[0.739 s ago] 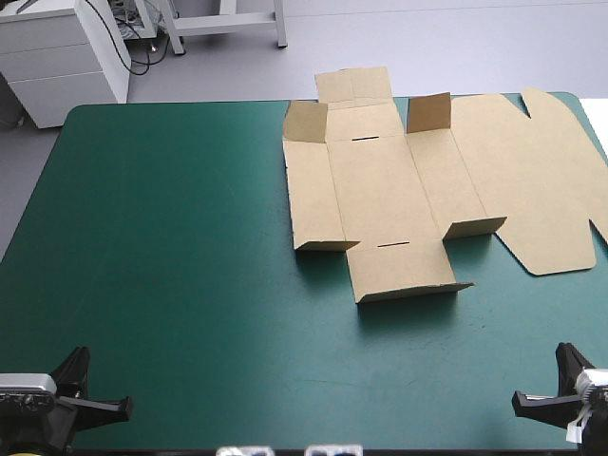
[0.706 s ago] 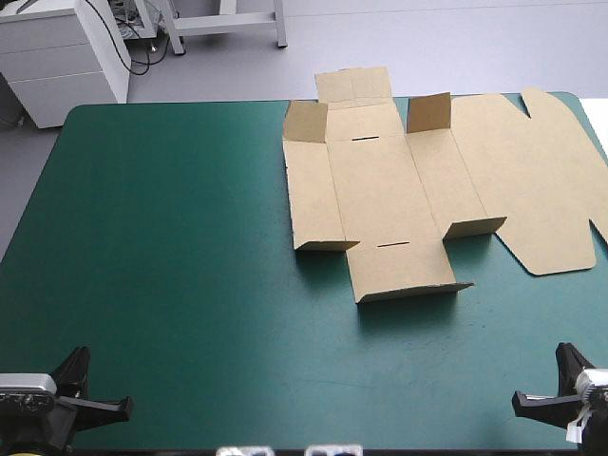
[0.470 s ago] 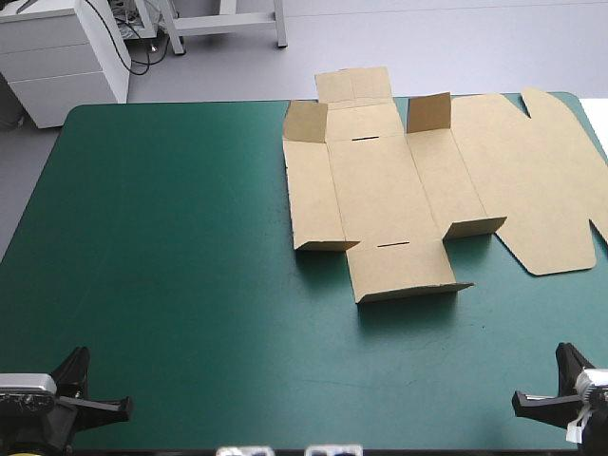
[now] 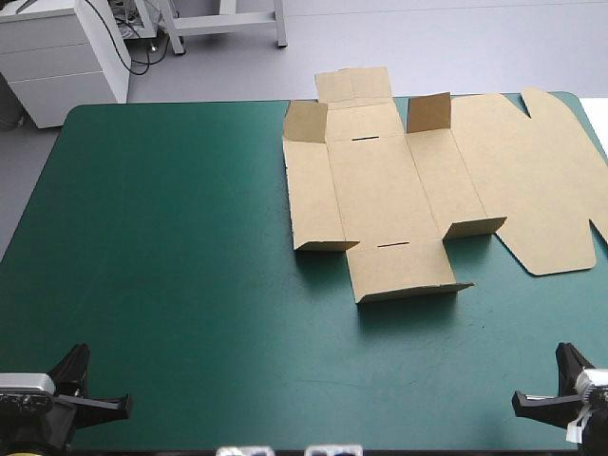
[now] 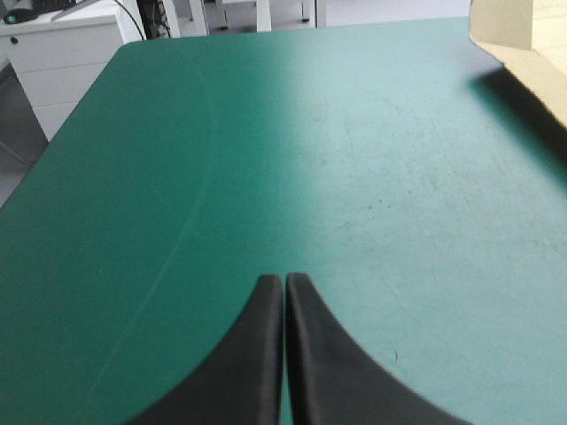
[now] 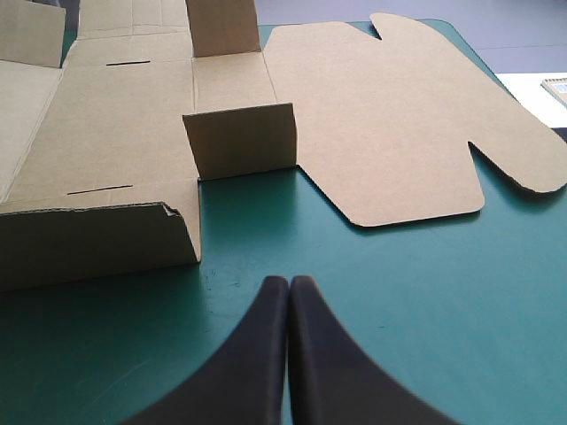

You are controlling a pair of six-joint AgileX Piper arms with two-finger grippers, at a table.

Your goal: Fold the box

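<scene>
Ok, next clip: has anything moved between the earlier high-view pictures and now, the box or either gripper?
Nothing visibly changed. The box lies mostly flat with a few flaps raised, toward the far right of the table. The left gripper and the right gripper are shut near the table's near edge, holding nothing.

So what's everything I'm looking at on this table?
Box: one, brown, on the far right part of the table; a cut sheet, mostly flat, with a few flaps raised.
Table: one, teal-green cover, under the box.
Left gripper: one, black, at the near left corner, shut, holding nothing, well away from the box.
Right gripper: one, black, at the near right corner, shut, holding nothing, pointing at the box but not touching it.
</scene>
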